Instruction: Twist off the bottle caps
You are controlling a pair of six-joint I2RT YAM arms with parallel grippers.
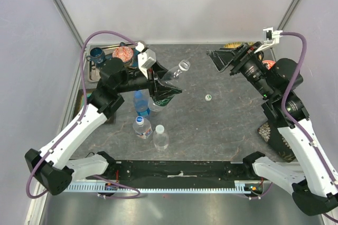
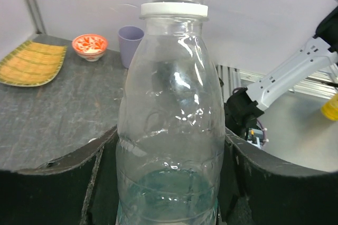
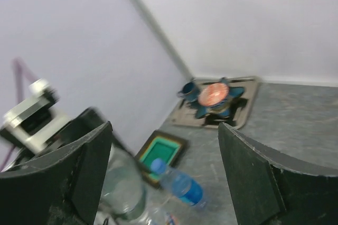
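One capless bottle (image 1: 178,71) is sitting in the left gripper (image 1: 167,88), three capped bottles (image 1: 140,103) (image 1: 142,128) (image 1: 160,138) are standing near it, and one loose cap (image 1: 208,97) is lying between it and the right gripper (image 1: 221,60).

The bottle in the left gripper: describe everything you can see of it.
The bottle is clear, thin, dimpled plastic with a green label around its lower part, and it looks empty. Its cap is off: the threaded neck stands open, with a white ring below the threads. The left gripper clamps its lower body, with a black finger pressed on each side. In the top view it is held off the table, tilted, with its neck toward the far right.
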